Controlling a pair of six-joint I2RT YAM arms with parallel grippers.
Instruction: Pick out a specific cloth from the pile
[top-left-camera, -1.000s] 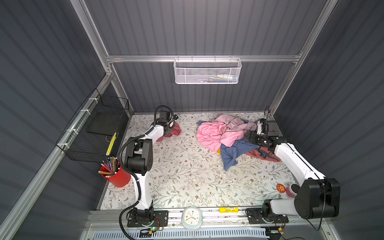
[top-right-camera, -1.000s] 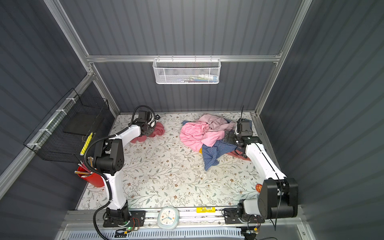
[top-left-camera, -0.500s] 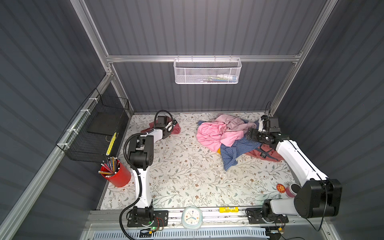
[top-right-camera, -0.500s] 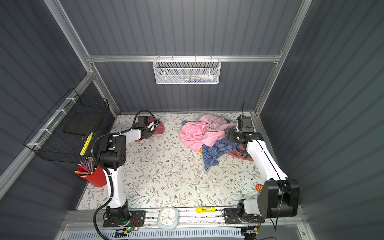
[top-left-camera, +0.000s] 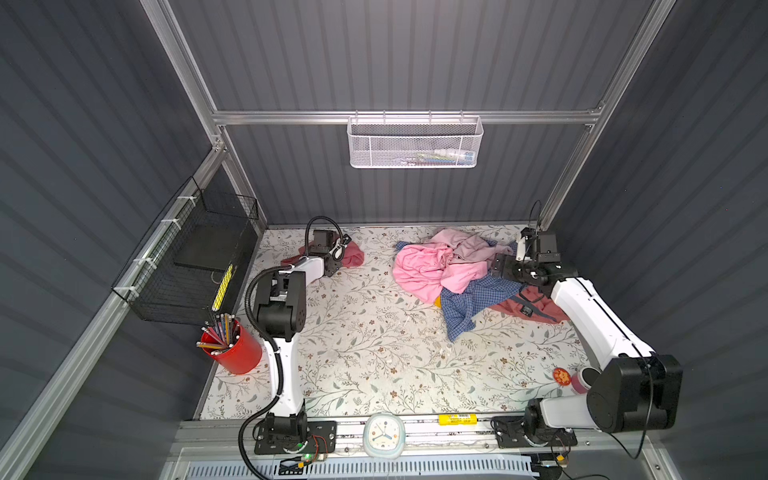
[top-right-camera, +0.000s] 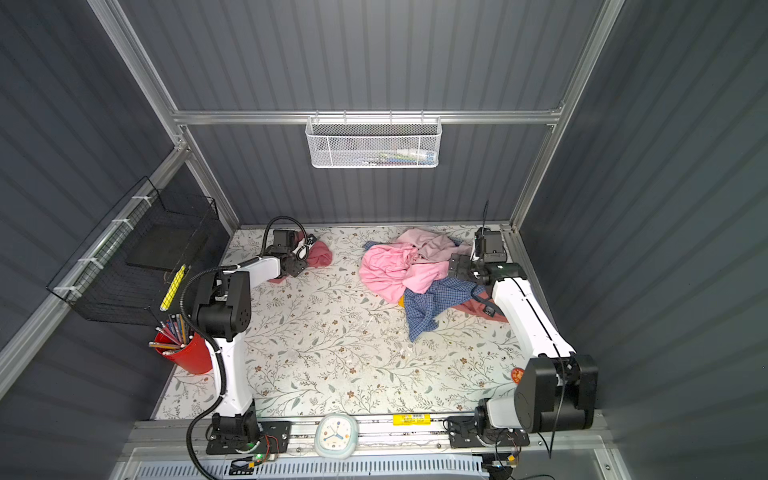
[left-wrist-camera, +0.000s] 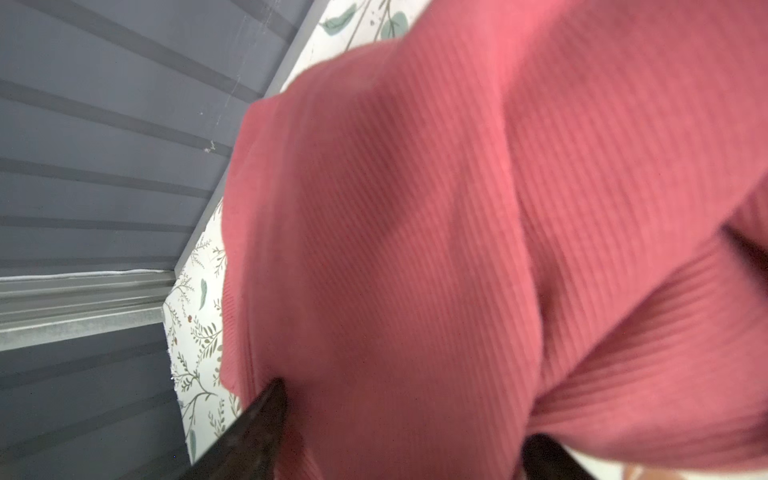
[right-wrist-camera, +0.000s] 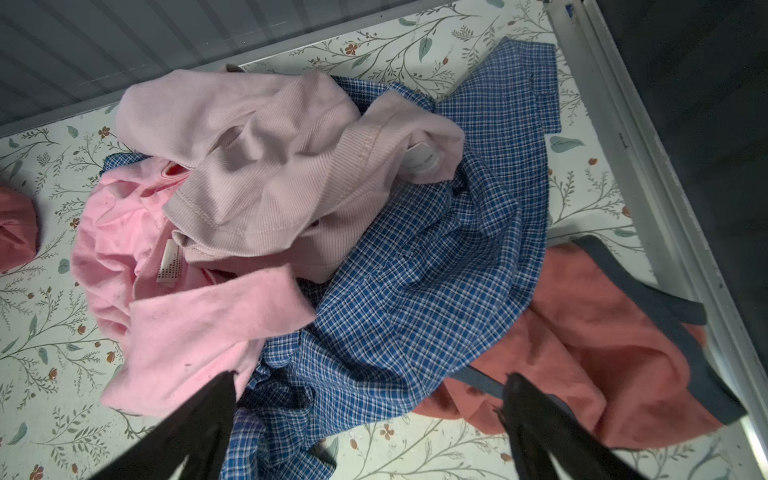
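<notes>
The left gripper (left-wrist-camera: 407, 411) is standing open with the cloth (left-wrist-camera: 415, 208) between its jaws; the right gripper (right-wrist-camera: 370, 378) is hovering open above the pile (right-wrist-camera: 415, 270).

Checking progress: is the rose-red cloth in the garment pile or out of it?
Out. The dusty rose-red ribbed cloth lies apart, bare floral tabletop between it and the heap of mixed garments.

Cloth (top-left-camera: 354, 255) partly behind left arm (top-left-camera: 309, 266)

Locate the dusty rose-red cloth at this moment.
In both top views the rose-red cloth lies on the floral table, far left near the back wall, well apart from the pile on the right.
</notes>
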